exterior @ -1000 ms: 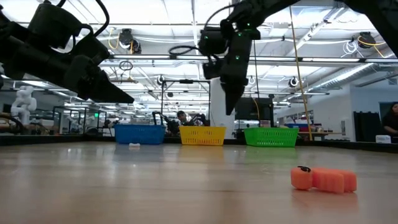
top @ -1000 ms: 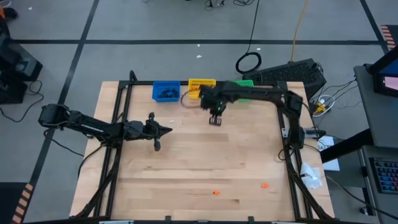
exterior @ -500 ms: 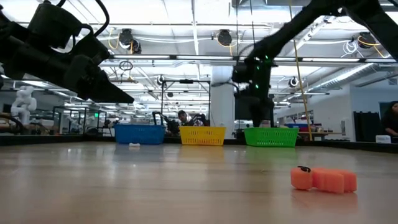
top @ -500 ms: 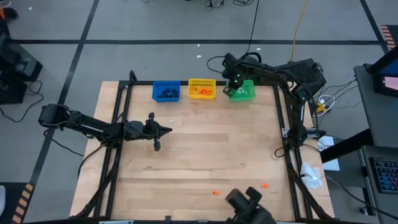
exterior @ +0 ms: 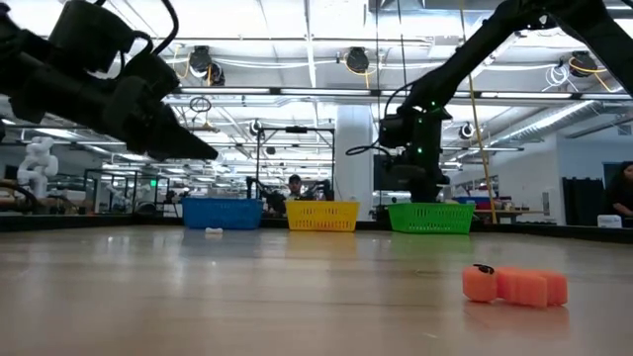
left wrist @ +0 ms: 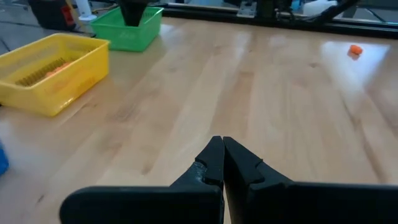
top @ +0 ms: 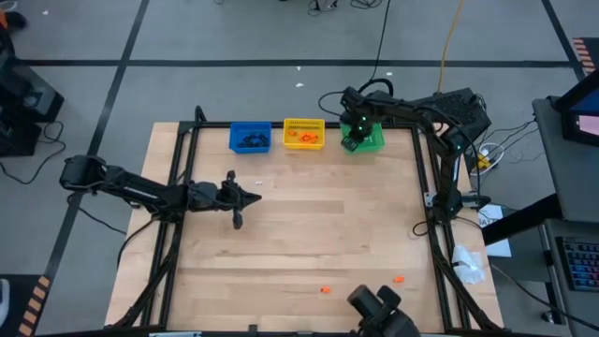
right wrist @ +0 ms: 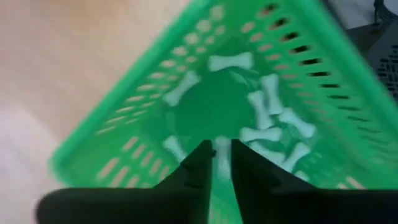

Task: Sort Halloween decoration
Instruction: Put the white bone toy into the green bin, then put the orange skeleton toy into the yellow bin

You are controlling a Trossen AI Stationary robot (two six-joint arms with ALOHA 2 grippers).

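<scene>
Three bins stand in a row at the table's far edge: blue [top: 249, 139], yellow [top: 303, 134] and green [top: 372, 140]. White bone trinkets [right wrist: 267, 118] lie in the green bin [right wrist: 124, 143]. My right gripper [right wrist: 222, 163] hangs over that bin, pointing down, its fingers a little apart with a white bone [right wrist: 222, 147] showing in the gap. Orange trinkets [top: 325, 289] [top: 399, 279] lie on the wood near the front edge. My left gripper [top: 251, 197] waits shut above the table's left half, touching nothing. My right gripper has a small white bone [right wrist: 222, 147] in the narrow gap between its fingertips, come at from above. Whether the fingers touch it I cannot tell.
Black trinkets [top: 249, 141] fill the blue bin and orange ones [top: 304, 138] the yellow bin. A dark thing reaches in over the front edge. A black frame [top: 178, 215] runs along the table's sides. Bare wood spreads between the bins and the front edge.
My right gripper has swung from in front of the yellow bin toward the table's far right, coming over the green bin and sinking toward it. My left gripper has kept still.
</scene>
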